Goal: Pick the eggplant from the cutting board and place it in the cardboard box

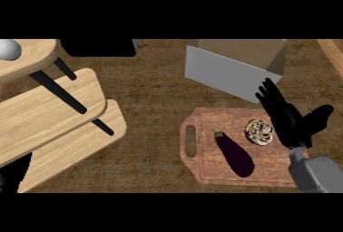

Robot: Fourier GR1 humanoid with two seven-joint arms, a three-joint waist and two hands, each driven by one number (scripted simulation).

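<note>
A dark purple eggplant (234, 154) lies on the brown wooden cutting board (204, 170), stem end pointing up-left. Behind the board stands the cardboard box (236, 63), open at the top, with a grey flap hanging toward the board. My right hand (288, 118) hovers over the board's right side, fingers straight and spread, thumb out to the right, holding nothing. It is to the right of the eggplant and apart from it. My left hand shows partly at the bottom-left edge.
A small round patterned item (258, 131) lies on the board between the eggplant and my right hand. Light wooden stools or chairs (47, 108) with black legs fill the left side. A black block (100, 47) sits at the back.
</note>
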